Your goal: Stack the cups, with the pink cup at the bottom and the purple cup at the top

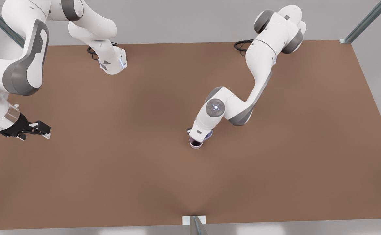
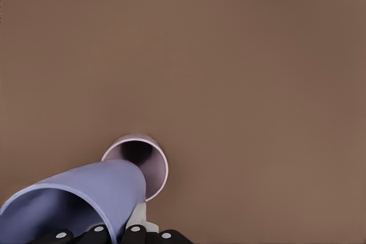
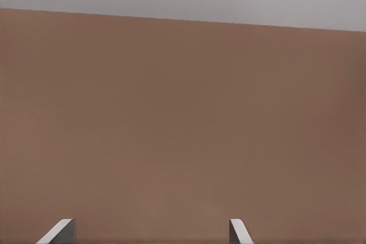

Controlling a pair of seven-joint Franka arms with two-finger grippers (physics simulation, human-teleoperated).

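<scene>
On the bare brown worktop [image 1: 275,163], the left gripper [image 2: 123,235] clasps the blue-lavender purple cup [image 2: 86,204] tilted, just above the upright pale pink cup [image 2: 140,161], so releasing it aslant could topple both, while the right gripper [image 3: 151,232] waits spread apart and empty.

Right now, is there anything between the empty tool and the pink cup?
No. In the front view, just bare brown table lies between the open right tool and the pink cup.
</scene>
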